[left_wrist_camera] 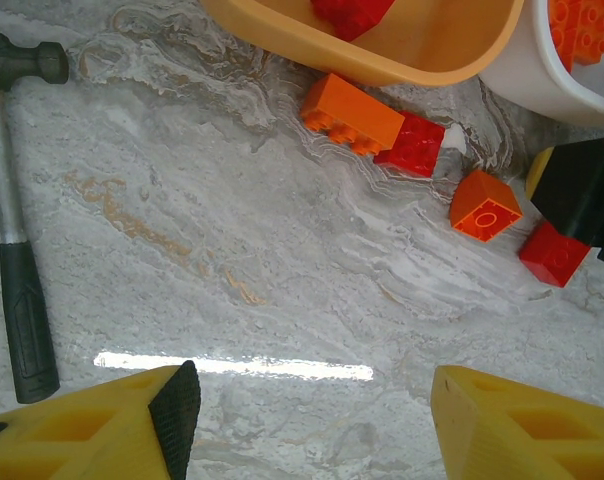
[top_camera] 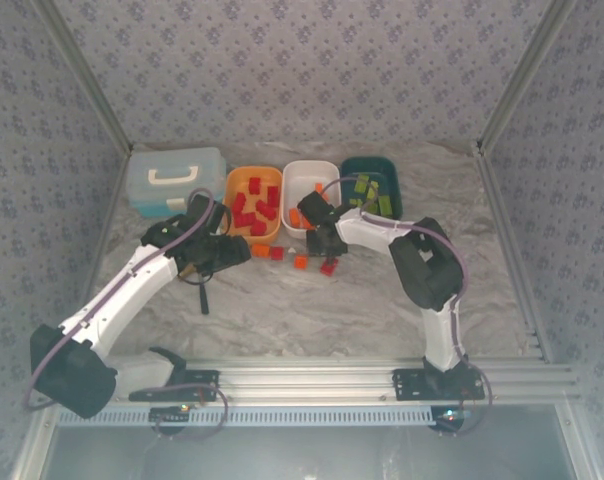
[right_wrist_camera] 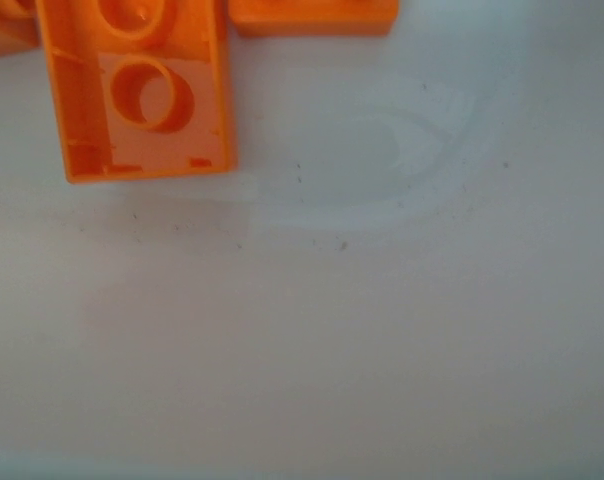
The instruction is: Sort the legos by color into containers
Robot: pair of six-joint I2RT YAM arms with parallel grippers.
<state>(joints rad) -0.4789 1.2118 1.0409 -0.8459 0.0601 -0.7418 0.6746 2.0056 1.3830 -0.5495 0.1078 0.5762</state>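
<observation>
The orange tray (top_camera: 244, 180) holds several red bricks (top_camera: 254, 208). Orange bricks (top_camera: 296, 216) lie in the white tray (top_camera: 312, 176), and green ones (top_camera: 367, 192) in the dark teal tray (top_camera: 387, 168). In front of the trays, loose on the table, are an orange brick (left_wrist_camera: 352, 112), a red brick (left_wrist_camera: 415, 145), a second orange one (left_wrist_camera: 485, 206) and a second red one (left_wrist_camera: 553, 253). My left gripper (left_wrist_camera: 307, 400) hangs open over bare table, short of them. My right gripper (top_camera: 304, 212) is down by the loose bricks, just in front of the white tray, where an orange brick (right_wrist_camera: 142, 90) lies underside up; its fingers are hidden.
A thin black tool with a metal shaft (left_wrist_camera: 12, 220) lies left of my left gripper. The light blue lidded case (top_camera: 174, 180) stands left of the orange tray. Patterned walls enclose the table. Open table surface lies in front of the loose bricks.
</observation>
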